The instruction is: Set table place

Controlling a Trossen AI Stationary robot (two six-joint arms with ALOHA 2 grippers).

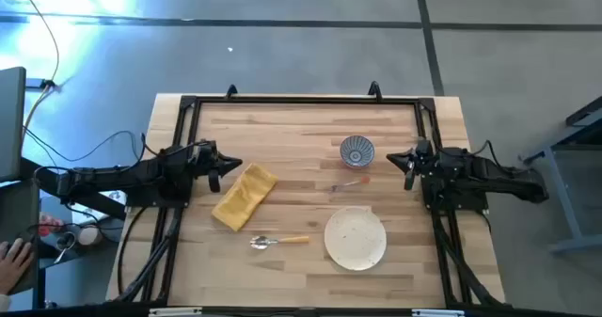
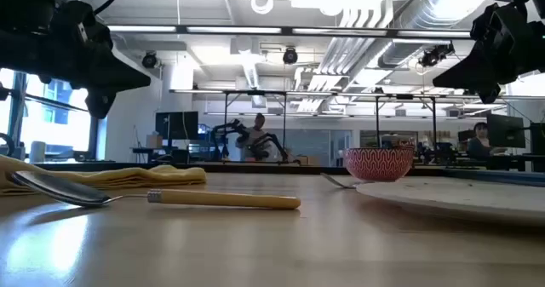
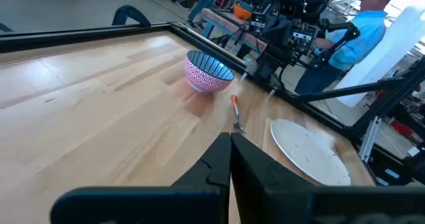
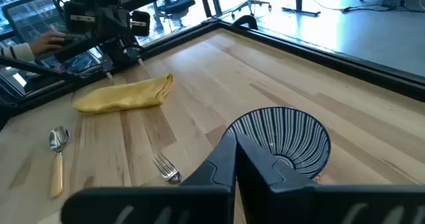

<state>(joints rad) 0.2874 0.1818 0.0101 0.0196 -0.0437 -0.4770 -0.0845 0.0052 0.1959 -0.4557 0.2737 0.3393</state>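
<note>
A cream plate [image 1: 356, 238] lies near the table's front edge, right of centre. A blue-striped bowl [image 1: 357, 151] with a red-patterned outside stands beyond it. An orange-handled fork [image 1: 348, 185] lies between bowl and plate. A yellow-handled spoon [image 1: 279, 242] lies left of the plate. A folded mustard napkin [image 1: 245, 196] lies left of centre. My left gripper [image 1: 229, 166] is shut and empty above the table's left side, by the napkin's far end. My right gripper [image 1: 400, 159] is shut and empty at the right side, right of the bowl.
A black rail frame [image 1: 301, 101] runs round the wooden top. Bare wood lies along the far side and in the middle. A person's hand [image 1: 13, 261] shows off the table at the left, and another person [image 3: 372, 24] stands beyond the right side.
</note>
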